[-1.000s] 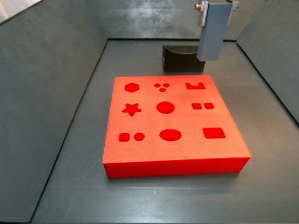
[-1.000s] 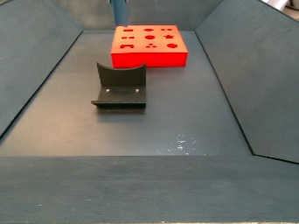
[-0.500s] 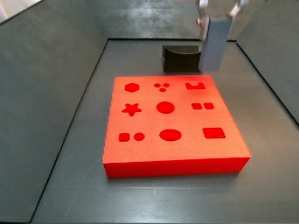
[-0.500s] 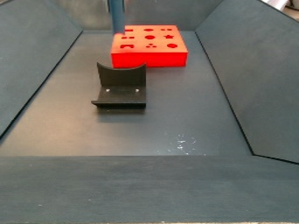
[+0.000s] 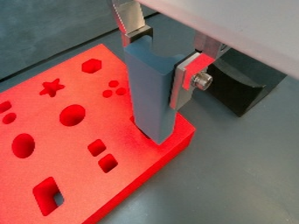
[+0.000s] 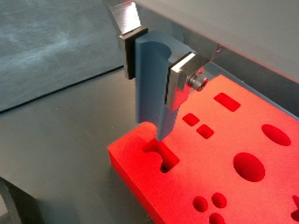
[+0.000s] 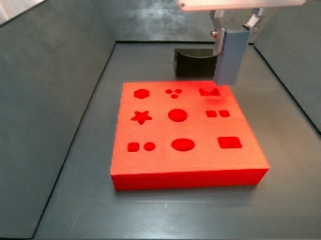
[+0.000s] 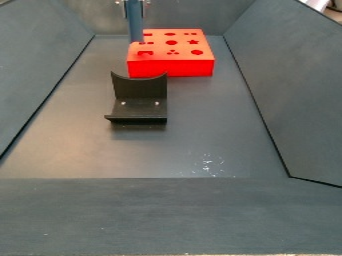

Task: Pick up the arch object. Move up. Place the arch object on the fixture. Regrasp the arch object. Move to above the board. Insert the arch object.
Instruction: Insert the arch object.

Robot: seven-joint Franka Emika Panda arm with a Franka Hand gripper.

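Gripper (image 5: 160,54) above a corner of the board (image 5: 70,149), jaws clamped on the arch object (image 5: 155,92), held upright. Lower end of the arch object (image 6: 156,87) at the arch-shaped cut-out (image 6: 165,156) at the board's edge. Board (image 7: 182,131) flat on the bench (image 7: 75,187). Fixture (image 7: 193,63) just behind the board near the far edge of the bench; fixture (image 8: 138,98) well apart from the gripper (image 8: 132,10).

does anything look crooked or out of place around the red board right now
Nothing stands out. The tool holds the blue-grey elongated arch block upright, its lower end at the arch-shaped cut-out near the corner of the flat red board. The dark blocky fixture sits apart on the floor.
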